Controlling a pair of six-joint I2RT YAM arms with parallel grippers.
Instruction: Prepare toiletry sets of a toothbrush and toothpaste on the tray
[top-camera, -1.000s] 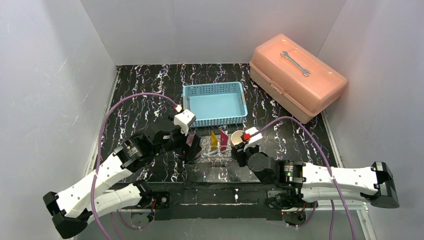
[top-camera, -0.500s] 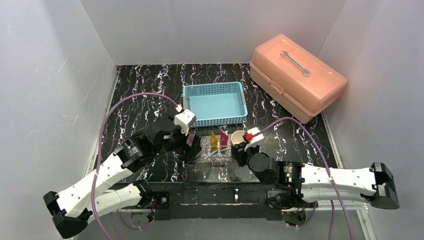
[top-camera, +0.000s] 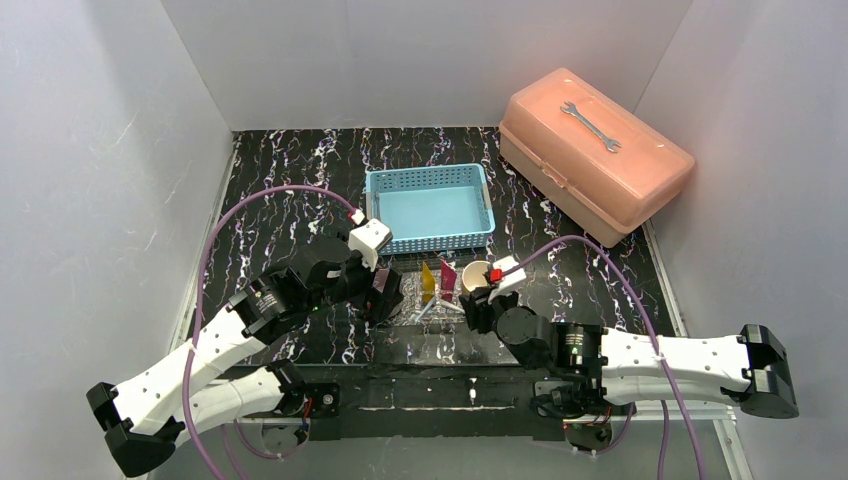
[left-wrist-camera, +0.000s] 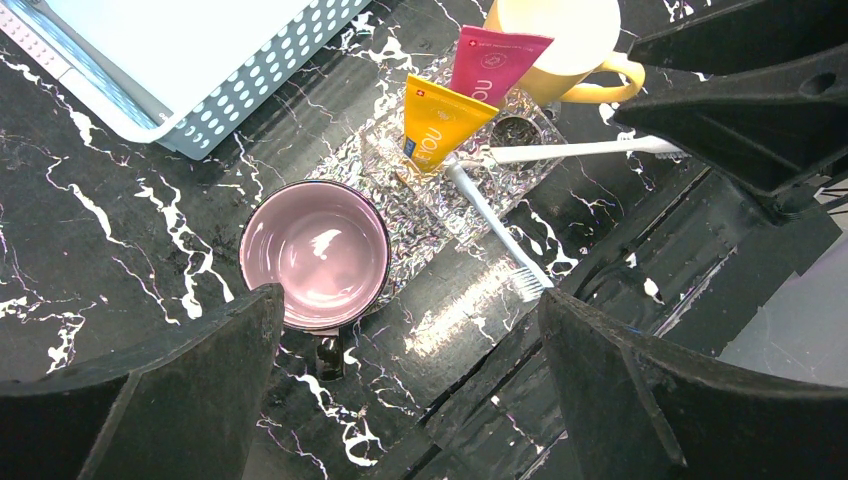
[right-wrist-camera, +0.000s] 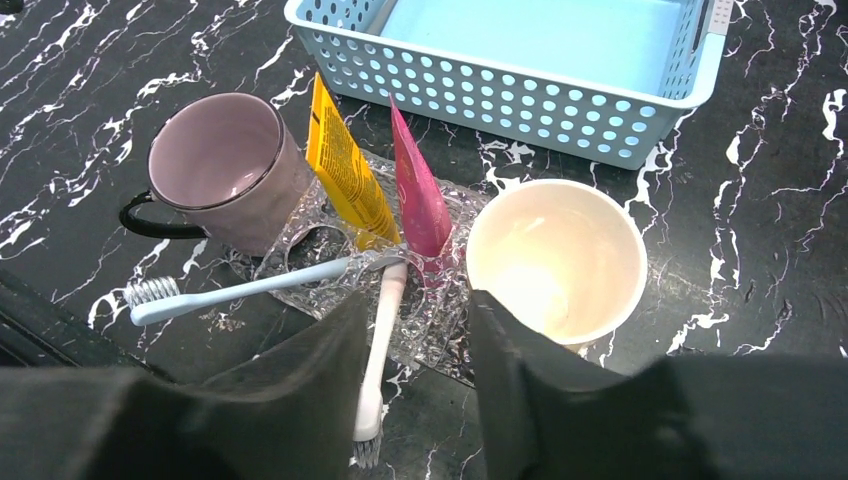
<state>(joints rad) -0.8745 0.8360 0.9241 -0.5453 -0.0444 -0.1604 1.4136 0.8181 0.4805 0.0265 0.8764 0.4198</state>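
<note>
1 toolbox (top-camera: 595, 155): pink, far right, wrench (top-camera: 591, 127) on its lid.
Basket (right-wrist-camera: 520, 95): light blue, just behind the tray.
Left gripper (left-wrist-camera: 410, 305): jaws wide, empty, above the purple cup.
Right gripper (right-wrist-camera: 415, 305): jaws parted, straddling 1 toothbrush, not gripping it.
Purple cup (left-wrist-camera: 312, 255): tray's left end.
Yellow cup (right-wrist-camera: 555, 260): tray's right end.
Tray (left-wrist-camera: 395, 210): between the cups.
Yellow tube (left-wrist-camera: 435, 125), pink tube (left-wrist-camera: 490, 65): upright on tray, side by side.
Toothbrushes (right-wrist-camera: 240, 290): 2, crossed at the tubes' bases, heads off the tray.

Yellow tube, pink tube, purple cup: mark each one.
yellow tube (right-wrist-camera: 345, 172), right wrist view, middle of its body.
pink tube (right-wrist-camera: 420, 195), right wrist view, middle of its body.
purple cup (left-wrist-camera: 314, 256), left wrist view, inner floor.
</note>
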